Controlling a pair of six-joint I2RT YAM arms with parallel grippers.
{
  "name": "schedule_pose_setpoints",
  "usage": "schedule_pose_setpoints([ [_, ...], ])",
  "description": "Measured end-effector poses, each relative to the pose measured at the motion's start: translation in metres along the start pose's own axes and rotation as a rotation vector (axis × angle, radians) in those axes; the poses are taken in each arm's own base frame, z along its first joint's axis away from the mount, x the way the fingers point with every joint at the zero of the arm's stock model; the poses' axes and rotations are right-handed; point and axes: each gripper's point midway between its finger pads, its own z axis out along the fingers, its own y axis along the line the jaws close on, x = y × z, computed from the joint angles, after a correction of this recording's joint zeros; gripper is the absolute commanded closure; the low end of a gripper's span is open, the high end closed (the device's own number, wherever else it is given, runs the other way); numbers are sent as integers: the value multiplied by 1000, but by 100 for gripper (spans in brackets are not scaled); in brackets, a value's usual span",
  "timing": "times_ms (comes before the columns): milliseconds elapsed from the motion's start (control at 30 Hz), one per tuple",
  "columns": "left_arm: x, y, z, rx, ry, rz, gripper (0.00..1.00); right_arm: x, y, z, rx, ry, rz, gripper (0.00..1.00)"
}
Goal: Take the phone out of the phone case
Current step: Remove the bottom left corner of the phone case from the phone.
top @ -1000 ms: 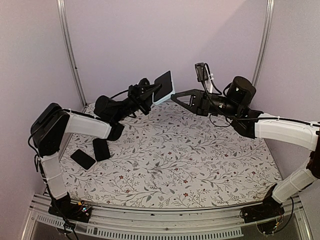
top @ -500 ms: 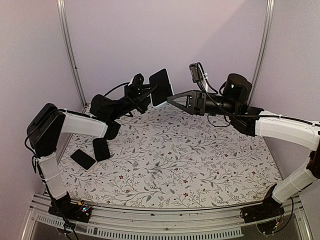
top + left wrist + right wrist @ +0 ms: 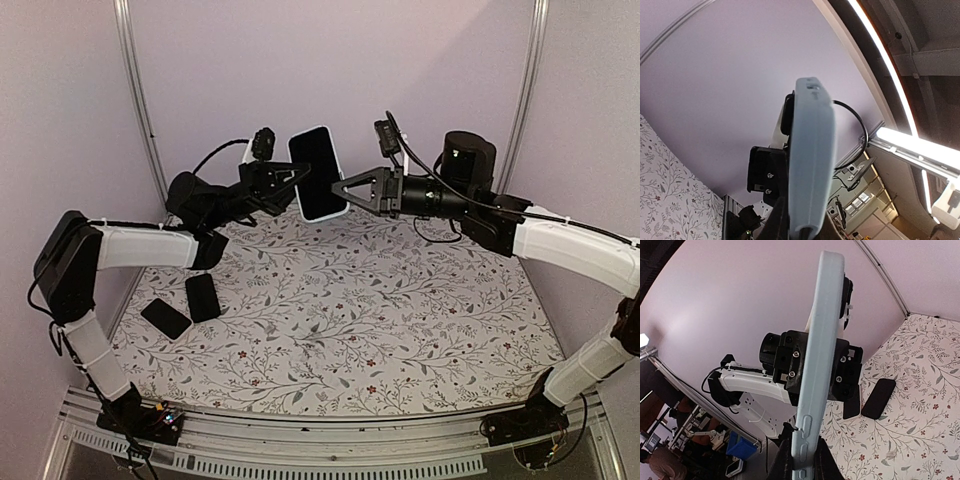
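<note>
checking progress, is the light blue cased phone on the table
No, the light blue cased phone is held aloft by left gripper and right gripper.

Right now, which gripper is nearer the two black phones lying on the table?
Left. The left gripper grips the raised cased phone above and right of the black phones; the right gripper grips its far side, farther away.

Room around the raised phone (image 3: 318, 172)
Open space beneath it above the table (image 3: 400, 330); two dark phones (image 3: 203, 297) lie well left.

Floral-patterned table (image 3: 380, 330), two flat black slabs (image 3: 203, 297) near left edge.
</note>
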Motion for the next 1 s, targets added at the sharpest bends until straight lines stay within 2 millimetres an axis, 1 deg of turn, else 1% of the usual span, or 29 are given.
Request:
schedule_pose_setpoints([
  [67, -1, 2, -2, -16, 10, 15, 75, 1, -4, 1, 11, 8, 18, 100],
  [133, 0, 2, -2, -28, 18, 3, 66, 3, -9, 2, 12, 19, 17, 100],
  [200, -1, 4, -4, -41, 22, -10, 60, 5, -13, 2, 9, 35, 22, 100],
  [333, -4, 7, -7, -60, 36, -22, 59, 15, -21, -1, 9, 91, 57, 100],
  [467, -10, 14, -13, -91, 44, -28, 64, 21, -27, -8, 11, 136, 82, 100],
  [633, -15, 24, -19, -136, 57, -34, 76, 20, -33, -18, 12, 180, 105, 100],
  [833, -11, 25, -18, -162, 105, -26, 83, 21, -31, -21, -33, 242, 132, 100],
  [933, -8, 27, -18, -173, 125, -32, 90, 25, -32, -19, -55, 277, 153, 100],
  [967, -7, 28, -19, -178, 130, -27, 95, 26, -33, -19, -59, 288, 164, 100],
  [1000, -7, 30, -20, -184, 133, -28, 100, 26, -34, -19, -60, 296, 173, 98],
])
